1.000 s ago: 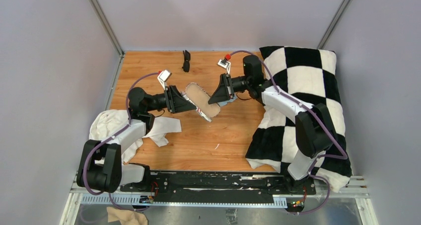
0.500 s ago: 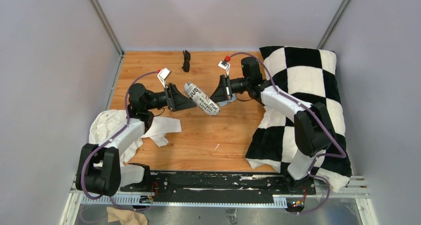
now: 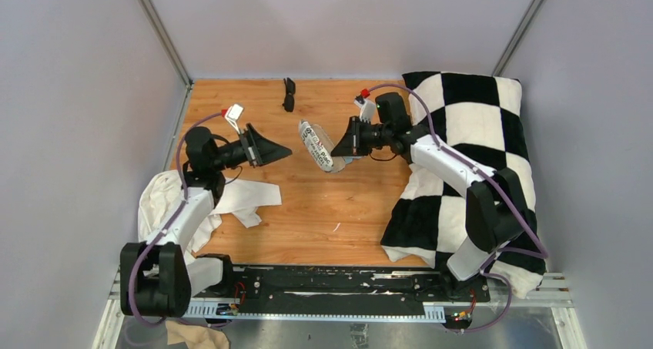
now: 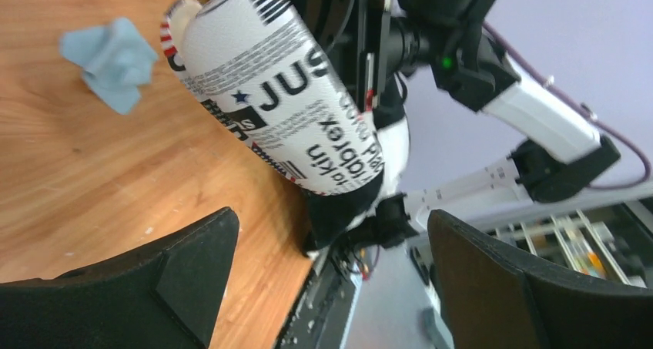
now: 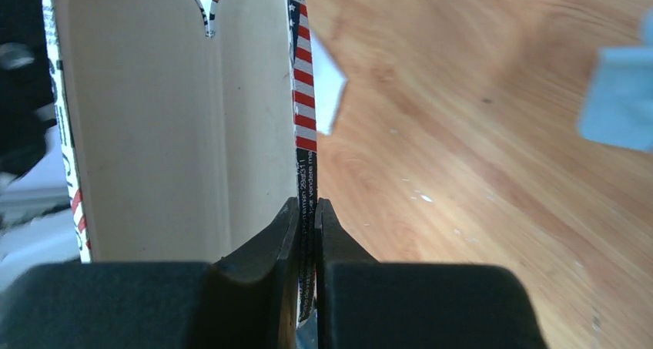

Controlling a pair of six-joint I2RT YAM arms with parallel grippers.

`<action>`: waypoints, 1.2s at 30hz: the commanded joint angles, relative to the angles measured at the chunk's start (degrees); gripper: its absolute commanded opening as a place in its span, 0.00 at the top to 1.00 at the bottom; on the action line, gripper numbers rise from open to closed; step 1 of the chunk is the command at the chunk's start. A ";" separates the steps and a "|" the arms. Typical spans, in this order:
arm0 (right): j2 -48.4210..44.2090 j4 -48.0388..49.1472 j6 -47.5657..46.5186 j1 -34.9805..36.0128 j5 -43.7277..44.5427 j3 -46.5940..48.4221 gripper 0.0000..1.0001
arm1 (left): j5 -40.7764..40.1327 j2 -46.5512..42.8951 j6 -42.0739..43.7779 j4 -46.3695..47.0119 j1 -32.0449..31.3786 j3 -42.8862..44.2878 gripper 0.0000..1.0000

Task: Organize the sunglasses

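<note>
The black folded sunglasses point(image 3: 289, 94) lie alone at the back of the wooden table, away from both arms. The oblong case point(image 3: 317, 145) with newsprint lettering hangs over the table's middle. My right gripper point(image 3: 344, 145) is shut on its rim. In the right wrist view the case point(image 5: 154, 125) gapes open, showing a tan lining, and my right gripper point(image 5: 306, 210) pinches its striped edge point(image 5: 306, 95). My left gripper point(image 3: 281, 150) stands wide open to the left of the case, apart from it. In the left wrist view the case point(image 4: 285, 95) hangs beyond my empty left gripper point(image 4: 331, 226).
A light-blue cloth point(image 4: 112, 60) lies crumpled on the wood near the case, also in the right wrist view point(image 5: 620, 95). A black-and-white checkered pillow point(image 3: 470, 133) fills the right side. A white cloth point(image 3: 177, 199) lies at the left near my left arm.
My left gripper opened, let go of the case and drew back to the left. My right gripper closed on the case's rim and swung it toward the back.
</note>
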 commanded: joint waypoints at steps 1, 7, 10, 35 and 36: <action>-2.13 -4.51 4.15 1.39 18.40 -2.53 1.00 | -4.07 -5.09 5.26 -13.65 5.96 3.63 0.00; 3.48 2.01 12.79 5.49 27.01 -2.80 1.00 | -31.92 -6.04 33.40 -62.05 6.15 21.04 0.00; 9.97 3.76 14.62 8.22 28.79 1.80 1.00 | -35.30 -7.76 32.62 -63.49 6.14 21.58 0.00; 42.63 -6.96 31.36 18.97 49.58 37.94 0.89 | -41.72 -11.91 30.39 -66.30 6.14 15.54 0.00; 42.88 -7.15 30.63 19.09 48.44 38.84 0.77 | -41.83 -11.92 30.51 -66.26 6.11 15.46 0.00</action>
